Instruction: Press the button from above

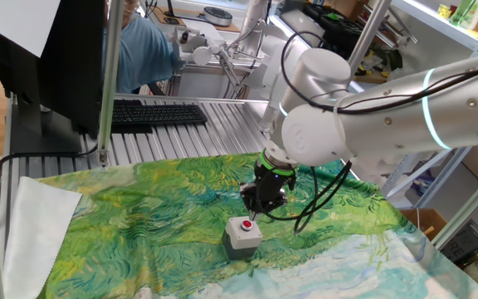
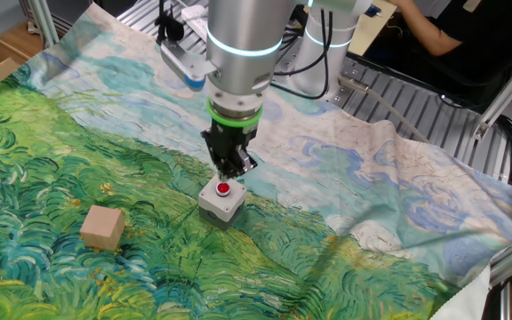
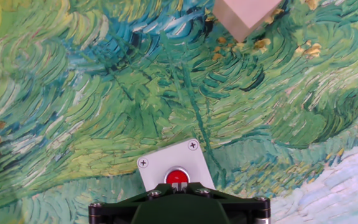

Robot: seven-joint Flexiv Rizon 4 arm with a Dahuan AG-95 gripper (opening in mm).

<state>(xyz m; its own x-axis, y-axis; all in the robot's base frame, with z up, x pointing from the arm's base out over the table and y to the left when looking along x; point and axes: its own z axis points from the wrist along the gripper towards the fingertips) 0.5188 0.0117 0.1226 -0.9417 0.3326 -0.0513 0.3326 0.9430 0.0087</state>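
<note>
The jaws (image 2: pixel 232 171) hang closed directly above the red button (image 2: pixel 223 188), very near it; whether they touch it cannot be told in any view. The button sits atop its grey box (image 1: pixel 241 235) near the middle of the cloth-covered table (image 2: pixel 398 196). A tan block (image 2: pixel 102 227) lies apart.

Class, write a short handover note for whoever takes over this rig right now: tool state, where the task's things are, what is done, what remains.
Tool: poised directly over the button, tip close above it; fingers closed.
Button: red, in the top of the grey box, which stands on the painted cloth.
Done: approach and alignment from above.
Left: the press itself; contact cannot be confirmed yet.
Nearby: a tan block beside the box, apart from it.
</note>
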